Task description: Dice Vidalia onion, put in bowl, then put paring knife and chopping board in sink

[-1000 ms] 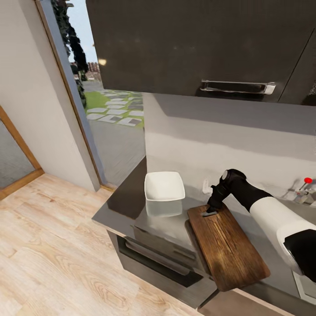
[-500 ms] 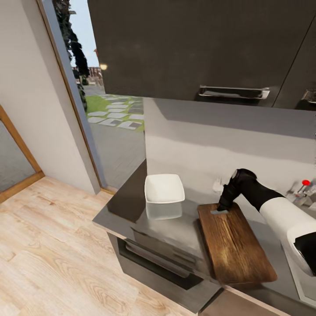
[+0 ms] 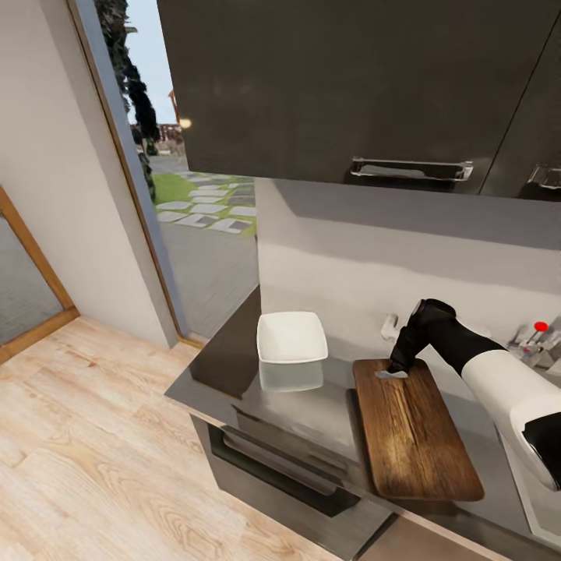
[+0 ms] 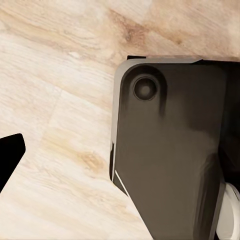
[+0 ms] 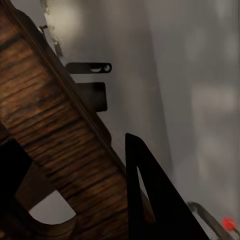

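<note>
My right gripper (image 3: 392,371) is down at the far end of the chopping board (image 3: 411,428), at the handle-slot end, and in my right wrist view its dark fingers (image 5: 150,200) sit on either side of the board's (image 5: 55,145) edge by the slot; they look closed onto the wood, though the contact itself is in shadow. The board is held just off the countertop (image 3: 312,397), running from the wall side toward the front edge, its near end close to the counter's front. Just to its left, apart from it, stands the white bowl (image 3: 291,338), with its reflection in the glossy slab below it. Behind my right arm, at the far right of the head view, I can make out the tap (image 3: 538,339) with its red knob. Dark upper cabinets (image 3: 351,86) hang above, and a glass door (image 3: 195,202) at the left shows a garden path. My left wrist camera looks down at pale wood floor (image 4: 50,100) and a dark part of my own base (image 4: 170,150); I cannot tell how the left gripper stands.
</note>
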Robot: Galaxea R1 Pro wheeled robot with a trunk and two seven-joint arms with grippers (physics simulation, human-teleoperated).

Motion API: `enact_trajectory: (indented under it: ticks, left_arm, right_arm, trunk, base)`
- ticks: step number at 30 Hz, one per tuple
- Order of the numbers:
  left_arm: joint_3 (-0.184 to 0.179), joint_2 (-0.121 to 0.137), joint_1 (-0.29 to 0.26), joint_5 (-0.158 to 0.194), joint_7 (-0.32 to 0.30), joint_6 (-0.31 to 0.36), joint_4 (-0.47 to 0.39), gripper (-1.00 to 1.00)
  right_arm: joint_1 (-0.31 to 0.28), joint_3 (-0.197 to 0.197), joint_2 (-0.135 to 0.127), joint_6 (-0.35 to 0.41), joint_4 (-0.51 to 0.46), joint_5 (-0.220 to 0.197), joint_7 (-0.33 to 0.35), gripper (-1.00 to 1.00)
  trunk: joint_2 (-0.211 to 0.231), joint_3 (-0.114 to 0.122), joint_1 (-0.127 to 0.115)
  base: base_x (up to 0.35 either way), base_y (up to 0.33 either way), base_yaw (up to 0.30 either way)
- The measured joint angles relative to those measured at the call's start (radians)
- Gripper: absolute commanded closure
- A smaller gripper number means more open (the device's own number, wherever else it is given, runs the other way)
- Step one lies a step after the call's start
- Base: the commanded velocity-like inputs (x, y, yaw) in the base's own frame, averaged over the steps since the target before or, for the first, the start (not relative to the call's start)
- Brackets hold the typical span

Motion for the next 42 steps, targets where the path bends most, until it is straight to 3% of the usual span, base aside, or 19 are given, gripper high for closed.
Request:
enact_trajectory:
  ticks: [7,12,19,21,24,28,39,42]
  left_arm:
    - [0.0,0.0,0.0,0.0,-0.001,0.0,0.004,-1.0]
    - [-0.002,0.0,0.0,-0.001,-0.001,0.0,0.01,-1.0]
    - [-0.01,0.0,0.0,-0.001,-0.002,-0.001,0.016,-1.0]
    - [-0.011,0.0,0.0,-0.001,-0.002,-0.001,0.017,-1.0]
    - [-0.013,0.0,0.0,-0.001,-0.002,-0.001,0.018,-1.0]
    - [-0.019,0.0,0.0,-0.001,-0.002,-0.001,0.018,-1.0]
    - [-0.035,0.0,0.0,-0.001,-0.002,-0.001,0.018,-1.0]
    - [-0.036,0.0,0.0,-0.001,-0.002,-0.001,0.018,-1.0]
  right_arm:
    - [0.001,0.0,-0.005,0.006,0.0,0.0,-0.001,1.0]
    - [0.001,-0.001,-0.045,0.045,0.0,0.0,-0.001,1.0]
    - [0.0,-0.01,-0.051,0.064,-0.001,0.0,-0.016,1.0]
    - [0.0,-0.04,-0.05,0.066,-0.001,-0.002,-0.034,1.0]
    - [0.0,-0.161,-0.05,0.063,-0.002,0.004,-0.07,1.0]
    - [0.0,-0.273,-0.049,0.064,-0.002,0.003,-0.11,1.0]
    - [0.0,-0.317,-0.046,0.166,-0.002,-0.007,-0.202,1.0]
    - [0.0,-0.372,-0.044,0.216,-0.002,-0.008,-0.24,1.0]
  trunk:
    - [0.0,0.003,0.0]
    - [0.0,0.007,0.0]
    - [0.0,0.014,0.0]
    - [0.0,0.016,0.0]
    - [0.0,0.019,0.0]
    - [0.0,0.022,0.0]
    - [0.0,0.029,0.0]
    - [0.0,0.03,0.0]
  base:
    - [0.0,0.0,-0.151]
    - [0.0,0.0,-0.233]
    - [0.0,0.0,-0.239]
    - [0.0,0.0,-0.239]
    - [0.0,0.0,-0.239]
    - [0.0,0.0,-0.234]
    - [0.0,0.0,-0.199]
    - [0.0,0.0,-0.155]
